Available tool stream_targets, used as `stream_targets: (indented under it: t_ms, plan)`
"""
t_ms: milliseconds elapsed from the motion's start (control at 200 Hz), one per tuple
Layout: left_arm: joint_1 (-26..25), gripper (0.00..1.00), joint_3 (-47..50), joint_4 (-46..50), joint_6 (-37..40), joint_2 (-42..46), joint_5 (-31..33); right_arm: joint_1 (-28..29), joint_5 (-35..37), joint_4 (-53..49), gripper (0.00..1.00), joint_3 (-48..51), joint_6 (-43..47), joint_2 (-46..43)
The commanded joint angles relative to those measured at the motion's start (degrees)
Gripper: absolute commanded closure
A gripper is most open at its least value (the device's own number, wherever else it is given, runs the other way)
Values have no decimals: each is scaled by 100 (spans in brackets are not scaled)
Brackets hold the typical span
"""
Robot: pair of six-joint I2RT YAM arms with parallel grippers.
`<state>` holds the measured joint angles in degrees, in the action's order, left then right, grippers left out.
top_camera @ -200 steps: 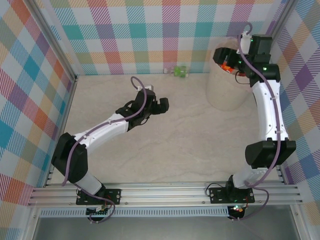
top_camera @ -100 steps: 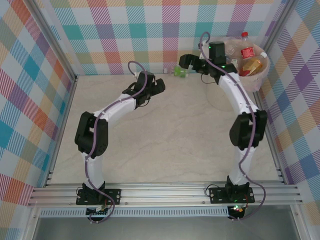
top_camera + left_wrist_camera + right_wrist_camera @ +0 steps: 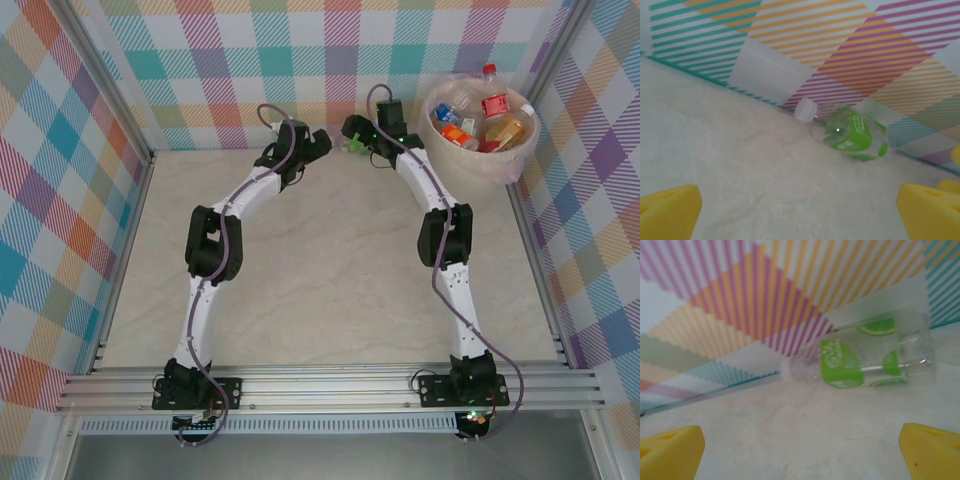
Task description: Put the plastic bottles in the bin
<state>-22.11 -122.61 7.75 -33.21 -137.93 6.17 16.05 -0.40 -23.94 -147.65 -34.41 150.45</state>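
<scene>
Against the back wall, the green-labelled bottle [image 3: 362, 146] lies on its side on the table [image 3: 300, 290], between the left gripper [image 3: 318, 143] and the right gripper [image 3: 350, 129]. Both grippers have their fingers spread wide and hold nothing. The other plastic bottles [image 3: 480, 120] already sit in the bin [image 3: 485, 168] at far right. This looks like the approach to the final pick, and next one gripper must straddle the bottle's body and close. From above, the right gripper covers part of the bottle. In the right wrist view its neck is blurred.

green-labelled bottle [image 3: 860, 362] lying against wall [image 3: 740, 305]
</scene>
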Motion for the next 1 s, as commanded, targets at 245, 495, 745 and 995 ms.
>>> stream_targets:
  t_ms: [245, 495, 745, 995]
  plan:
    - [311, 0, -702, -483, -6, -752, -619, -227, 438, 583, 0, -960, -525, 1113]
    - [474, 0, -959, -499, 18, -1152, -994, -511, -176, 1000, 0, -1165, -946, 1576]
    - [624, 0, -1251, -417, -273, -1484, -1325, -717, -1077, 1758, 2, -1415, -1279, 1995]
    - [638, 0, -1606, 273, -716, -1546, -1364, -582, -1631, 2518, 1, -1459, -1162, 2088]
